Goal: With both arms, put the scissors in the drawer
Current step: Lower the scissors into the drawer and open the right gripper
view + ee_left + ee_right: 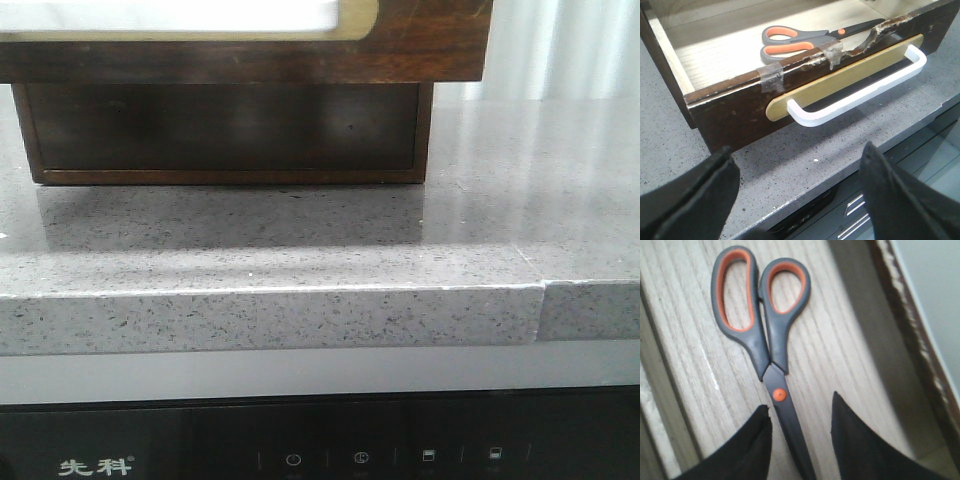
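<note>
The drawer [730, 110] stands pulled out, its dark front carrying a white handle [860, 85]. In the front view only the drawer [420, 45] front with its cream-framed panel shows, overhanging the counter. The scissors [795, 42] lie flat on its pale wooden floor, grey loops with orange inlay. My left gripper [797, 150] is open in front of the drawer, above the counter edge, holding nothing. My right gripper [800, 404] hangs open inside the drawer [840, 350], one finger on each side of the blades of the scissors [765, 340], not touching them. Neither gripper appears in the front view.
The dark wooden cabinet [220, 130] sits on a grey speckled countertop [300, 250]. Below the counter's front edge is a black appliance panel [300, 440]. The drawer's top rim is chipped and patched with clear tape [771, 77].
</note>
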You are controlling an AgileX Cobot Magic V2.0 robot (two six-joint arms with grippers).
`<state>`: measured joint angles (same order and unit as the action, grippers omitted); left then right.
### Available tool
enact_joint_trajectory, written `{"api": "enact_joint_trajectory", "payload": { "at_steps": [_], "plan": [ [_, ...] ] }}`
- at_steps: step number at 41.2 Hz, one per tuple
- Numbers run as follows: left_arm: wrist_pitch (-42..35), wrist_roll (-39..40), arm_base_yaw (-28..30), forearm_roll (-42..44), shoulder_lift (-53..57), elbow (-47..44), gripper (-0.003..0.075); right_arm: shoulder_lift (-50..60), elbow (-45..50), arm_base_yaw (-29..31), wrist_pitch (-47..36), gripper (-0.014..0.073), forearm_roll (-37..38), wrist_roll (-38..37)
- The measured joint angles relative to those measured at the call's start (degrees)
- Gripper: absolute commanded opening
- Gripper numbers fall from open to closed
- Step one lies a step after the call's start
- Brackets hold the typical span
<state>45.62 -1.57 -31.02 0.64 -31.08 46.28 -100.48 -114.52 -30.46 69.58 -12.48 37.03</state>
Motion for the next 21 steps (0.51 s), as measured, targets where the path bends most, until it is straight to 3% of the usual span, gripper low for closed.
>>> {"api": "enact_joint_trajectory", "payload": {
  "at_steps": [10,21],
  "plan": [
    [0.0,0.0,0.0,0.0,0.0,0.0,0.0491,7.9,0.0,2.1,2.2,0.0323,0.0,-20.6],
    [0.0,0.0,0.0,0.0,0.0,0.0,0.0491,21.5,8.9,2.4,2.0,0.0323,-0.2,-25.9]
  ]
}}
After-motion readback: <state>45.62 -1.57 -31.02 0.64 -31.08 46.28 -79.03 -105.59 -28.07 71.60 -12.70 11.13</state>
